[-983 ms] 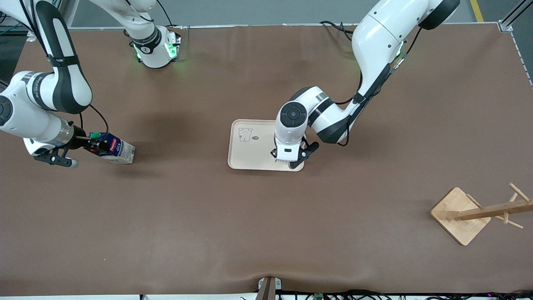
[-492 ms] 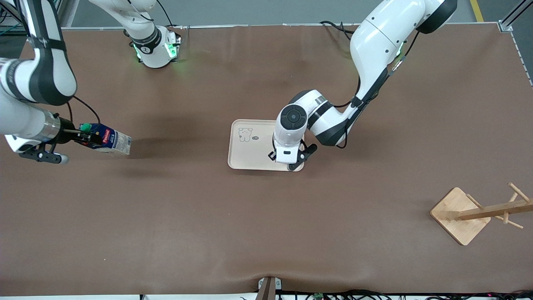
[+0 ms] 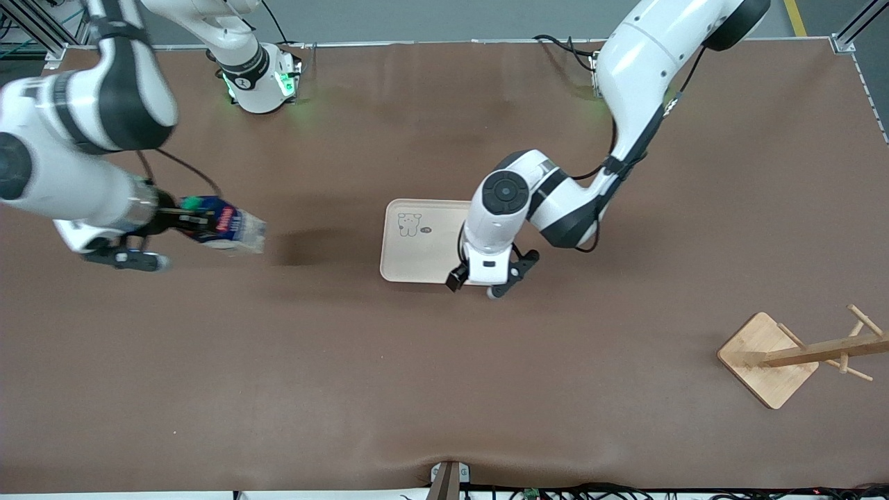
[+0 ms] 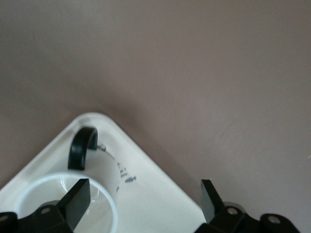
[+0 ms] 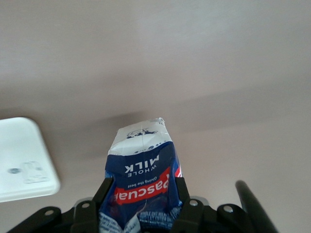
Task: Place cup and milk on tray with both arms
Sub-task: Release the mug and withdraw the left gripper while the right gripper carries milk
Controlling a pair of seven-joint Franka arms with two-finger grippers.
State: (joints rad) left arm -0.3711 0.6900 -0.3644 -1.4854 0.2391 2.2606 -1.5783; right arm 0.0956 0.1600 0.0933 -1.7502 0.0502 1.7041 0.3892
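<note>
My right gripper [image 3: 193,222] is shut on the dark-blue milk carton [image 3: 233,229] and holds it tilted in the air over the table toward the right arm's end. In the right wrist view the carton [image 5: 143,177] sits between the fingers [image 5: 102,194]. My left gripper [image 3: 485,279] hangs over the cream tray's [image 3: 417,253] corner and hides the cup there. In the left wrist view the white cup [image 4: 104,177] with its black handle [image 4: 81,147] stands on the tray [image 4: 150,189] near its corner. The left gripper [image 4: 143,204] is open, one finger [image 4: 77,200] over the cup's mouth.
A wooden rack on a square base [image 3: 767,357] lies toward the left arm's end, nearer to the front camera. The tray also shows in the right wrist view [image 5: 24,160]. Brown tabletop lies between the carton and the tray.
My right arm has lifted the carton and carried it toward the tray. My left hand has shifted slightly toward the tray's edge nearest the front camera.
</note>
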